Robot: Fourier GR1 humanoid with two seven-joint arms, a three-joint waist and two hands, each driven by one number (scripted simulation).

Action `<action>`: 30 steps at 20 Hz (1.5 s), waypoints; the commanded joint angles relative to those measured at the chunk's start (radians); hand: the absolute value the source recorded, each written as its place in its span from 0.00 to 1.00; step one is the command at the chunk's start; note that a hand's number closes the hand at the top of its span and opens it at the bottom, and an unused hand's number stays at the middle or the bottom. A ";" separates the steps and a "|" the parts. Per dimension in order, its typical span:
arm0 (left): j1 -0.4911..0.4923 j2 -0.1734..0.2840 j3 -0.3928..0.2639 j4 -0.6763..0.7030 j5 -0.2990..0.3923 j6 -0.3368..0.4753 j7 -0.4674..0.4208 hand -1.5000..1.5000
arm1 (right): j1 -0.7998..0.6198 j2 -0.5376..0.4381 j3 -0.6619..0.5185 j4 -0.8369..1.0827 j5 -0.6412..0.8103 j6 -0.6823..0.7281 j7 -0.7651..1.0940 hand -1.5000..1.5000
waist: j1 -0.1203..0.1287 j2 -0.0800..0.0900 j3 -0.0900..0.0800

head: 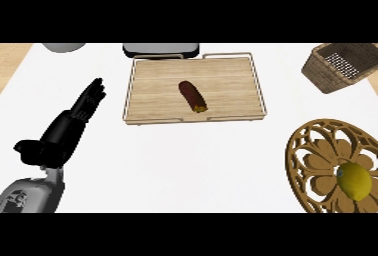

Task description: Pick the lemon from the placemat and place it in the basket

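The light is bright and even all over the white counter (184,165). It seems to come from above, since the shadows are small and soft. A thin dark shadow sits under the near edge of the wooden tray (196,82), and a faint one lies beside the brown thing (193,96) in its middle. The lemon (356,181) has a soft shine on top. The left hand (83,107) looks very dark, with little detail. There is no glare. Edges look a bit soft everywhere, and nothing looks bent near the counter's sides.
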State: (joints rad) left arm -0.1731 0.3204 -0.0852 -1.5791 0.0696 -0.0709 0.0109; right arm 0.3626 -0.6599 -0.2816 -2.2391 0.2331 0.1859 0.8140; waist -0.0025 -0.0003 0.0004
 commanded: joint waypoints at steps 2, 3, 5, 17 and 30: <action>-0.054 -0.010 0.029 0.051 -0.002 -0.023 0.002 0.50 | 0.004 0.084 0.040 0.189 0.165 -0.042 -0.237 0.00 | -0.003 0.001 0.000; 0.064 -0.040 -0.008 0.003 -0.059 0.006 -0.074 0.50 | 0.020 0.107 0.027 0.141 0.169 -0.024 -0.194 0.00 | -0.001 -0.001 0.000; 0.026 -0.010 0.036 -0.010 -0.018 -0.043 -0.015 0.50 | -0.008 0.165 0.112 0.116 0.267 -0.046 -0.150 0.00 | 0.001 0.000 0.000; 0.049 -0.075 0.054 0.003 -0.102 -0.052 -0.048 0.50 | -0.061 0.285 0.041 0.183 0.307 0.007 -0.312 0.00 | -0.001 -0.001 0.000; 0.019 -0.072 0.132 0.008 -0.082 -0.129 -0.022 0.50 | -0.083 0.365 0.075 0.195 0.471 0.085 -0.267 0.00 | 0.000 0.000 -0.001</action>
State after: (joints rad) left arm -0.1734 0.2386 0.0173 -1.5774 -0.0120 -0.1750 0.0182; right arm 0.2554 -0.3320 -0.2238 -2.0358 0.6490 0.2684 0.5627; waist -0.0028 -0.0004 0.0000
